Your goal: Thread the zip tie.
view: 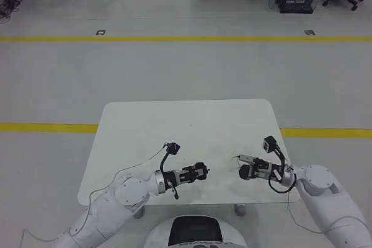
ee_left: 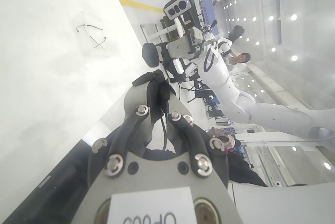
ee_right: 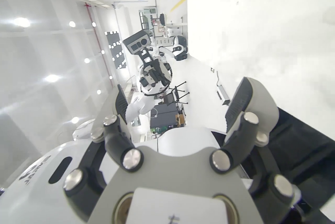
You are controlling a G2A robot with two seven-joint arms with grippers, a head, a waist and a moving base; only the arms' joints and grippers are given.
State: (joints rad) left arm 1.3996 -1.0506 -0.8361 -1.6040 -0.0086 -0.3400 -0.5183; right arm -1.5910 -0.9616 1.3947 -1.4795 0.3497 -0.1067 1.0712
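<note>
Holding left gripper pressed together, right gripper spread wide, above the table. Leaving zip tie lying untouched there.

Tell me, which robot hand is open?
The right gripper: its fingers stand wide apart, while the left gripper is pinched shut.

Zip ties on table
</note>
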